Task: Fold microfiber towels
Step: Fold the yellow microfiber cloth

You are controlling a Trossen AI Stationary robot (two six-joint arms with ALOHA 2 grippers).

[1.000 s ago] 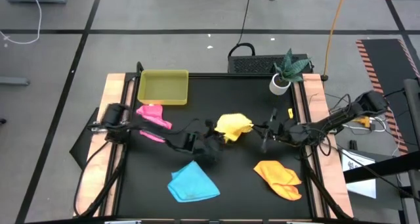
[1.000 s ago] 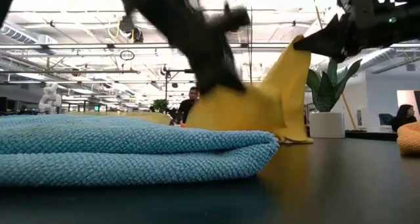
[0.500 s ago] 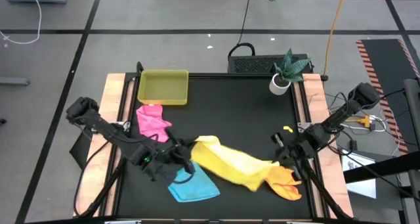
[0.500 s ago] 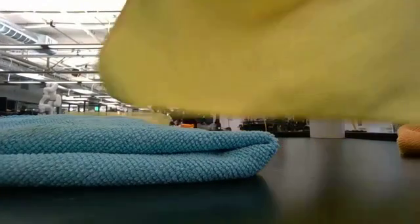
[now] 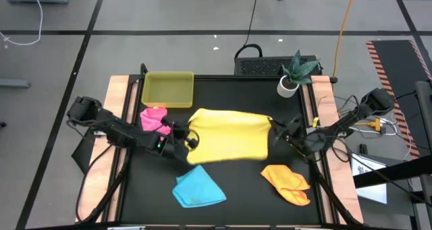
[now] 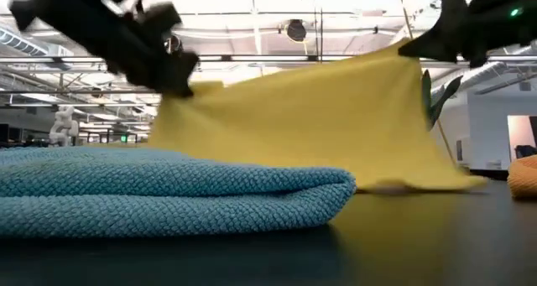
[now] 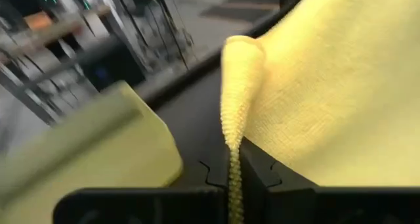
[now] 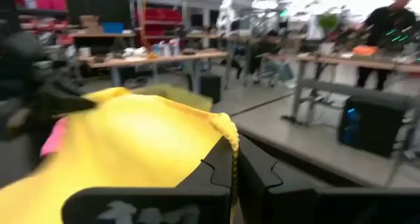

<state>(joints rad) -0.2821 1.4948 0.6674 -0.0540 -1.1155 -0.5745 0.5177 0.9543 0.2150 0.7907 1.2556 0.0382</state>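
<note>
The yellow towel [image 5: 229, 135] is spread out in mid-table, held up between my two grippers. My left gripper [image 5: 187, 141] is shut on its left end; my right gripper [image 5: 275, 130] is shut on its right end. The towel's near edge [image 6: 411, 184] touches the table. The pink towel [image 5: 155, 119] lies crumpled near the tray. The sky blue towel [image 5: 197, 188] lies folded near the front edge, the orange towel [image 5: 287, 183] crumpled at front right. My left gripper pinches the yellow towel's left corner edge [image 7: 233, 159] between its two fingers, coming level from the table's left. The cloth stands up as a bunched fold past the fingers. My right gripper pinches the towel's right corner edge [image 8: 231, 145] between its two fingers, coming level from the table's right. The towel is drawn taut between the two holds and raised above the table, its near edge resting on it.
A yellow-green tray [image 5: 169, 90] stands at the back left. A potted plant [image 5: 291, 73] stands at the back right corner. A small yellow bit [image 5: 316, 122] is on my right arm. People sit at desks in the room behind.
Both grippers dropped toward the near edge, dragging the yellow towel from a bunched heap into a long band over the blue and orange towels, then moved back toward the far edge and up. The towel now spreads flat and taut between them in mid-table.
</note>
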